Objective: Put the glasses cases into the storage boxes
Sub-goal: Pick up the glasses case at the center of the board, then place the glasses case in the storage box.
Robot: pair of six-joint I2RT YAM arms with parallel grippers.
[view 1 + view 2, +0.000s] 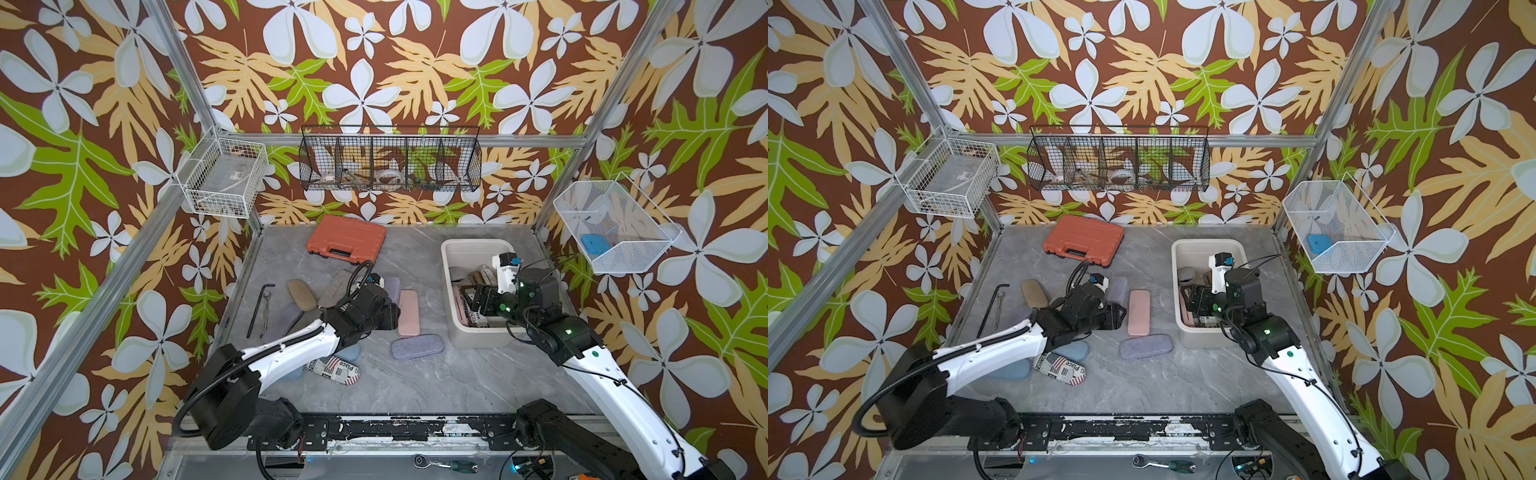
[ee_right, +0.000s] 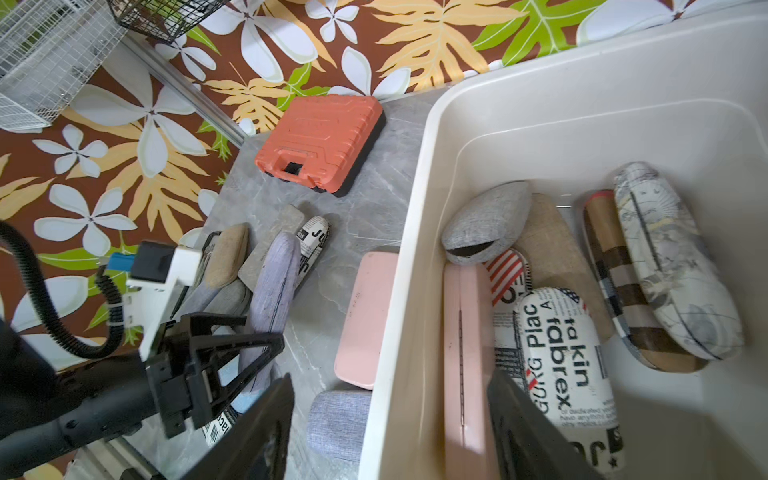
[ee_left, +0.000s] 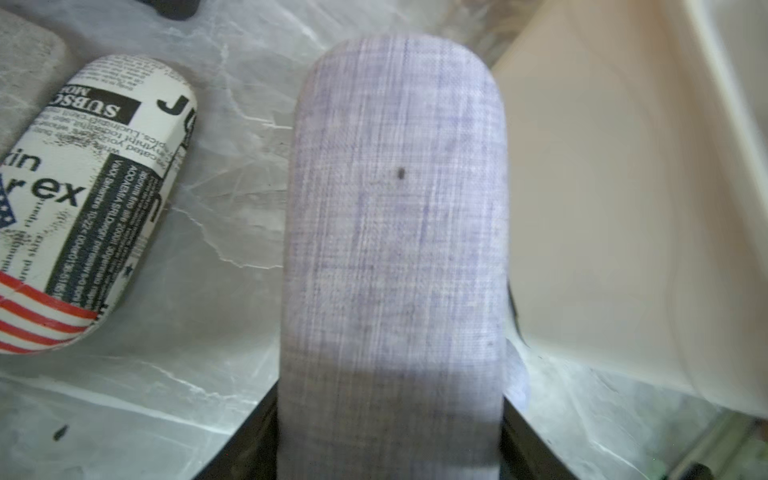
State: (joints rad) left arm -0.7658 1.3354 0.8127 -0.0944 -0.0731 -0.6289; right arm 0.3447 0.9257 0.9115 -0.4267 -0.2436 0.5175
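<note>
The grey marbled tabletop (image 1: pixel 415 386) fills the lower middle of both top views. Right of centre on it stands the cream-white rectangular plastic tub (image 1: pixel 478 337), with rounded corners and a rolled rim. At the table's back edge, left of centre, lies the orange ribbed toolcase (image 1: pixel 345 237).

My right wrist view looks into the tub. Packed together there are a smooth pink case on edge (image 2: pixel 461 340) against the wall, a newspaper-print case (image 2: pixel 565 365), a grey felt case (image 2: pixel 486 224), a tan woven case (image 2: pixel 557 257), a brown plaid case (image 2: pixel 623 299) and a pale map-print case (image 2: pixel 673 257).

More cases lie on the table around frame centre. A flat pink case (image 1: pixel 408 312) lies near the tub, with a blue-grey felt case (image 1: pixel 417 347) just below it. A flag-and-newsprint case (image 1: pixel 336 370) sits partly under my left arm, and a tan oval case (image 1: pixel 302 294) lies further left.

My left arm reaches from the lower left of the frame up to the centre. My left claw (image 1: pixel 388 313) is clamped on a lavender woven case (image 3: pixel 395 249), long and round-ended, which runs out between my two fingers, near the tub's outer wall.

My right arm rises from the lower right corner and bends over the tub's near end. My right claw (image 1: pixel 482 300) points down into the tub with its fingers spread wide, gripping nothing.
</note>
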